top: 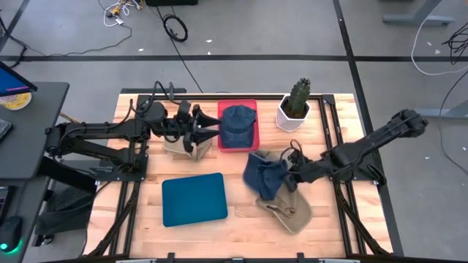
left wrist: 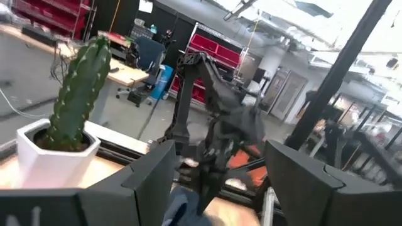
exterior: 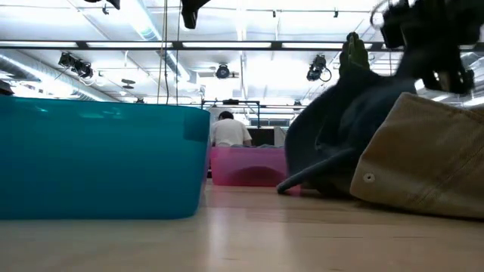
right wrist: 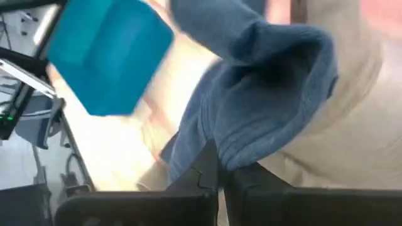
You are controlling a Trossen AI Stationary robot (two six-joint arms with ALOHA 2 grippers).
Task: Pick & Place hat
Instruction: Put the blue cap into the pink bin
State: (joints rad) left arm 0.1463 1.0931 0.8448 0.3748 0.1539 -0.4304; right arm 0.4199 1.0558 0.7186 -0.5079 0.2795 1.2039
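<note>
Setting: a wooden worktop [top: 234, 234] seen from above, a dark arm reaching in from each side.
Right end effector [top: 287, 177]: at about 4 o'clock from the worktop's middle, fingers pinched together on a fold of the blue hat [top: 265, 177]; the right wrist view shows the two fingers [right wrist: 207, 169] meeting with blue fabric caught between them.
Blue hat: crumpled, right of centre, leaning on and partly covering the tan hat [top: 291, 208]; in the low view it rises as a dark blue mound [exterior: 333, 136] behind the tan one [exterior: 423, 159].
Tan hat: flat on the worktop at about 5 o'clock, just below the right end effector.
Left end effector [top: 213, 128]: at about 10 o'clock, fingers spread apart and holding nothing, its tips just beside the red tray [top: 253, 109]; the left wrist view shows a wide gap between its fingers [left wrist: 151, 179].
Red tray: at 12 o'clock, with another blue cap [top: 238, 124] lying in it.
Second tan hat [top: 183, 148]: under the left arm.
Teal tray [top: 194, 199]: at about 7 o'clock, well apart from both end effectors.
Cactus [top: 295, 104]: in a white pot at about 1 o'clock, right of the red tray.
Background: a person [exterior: 230, 130] far off in the low view.
</note>
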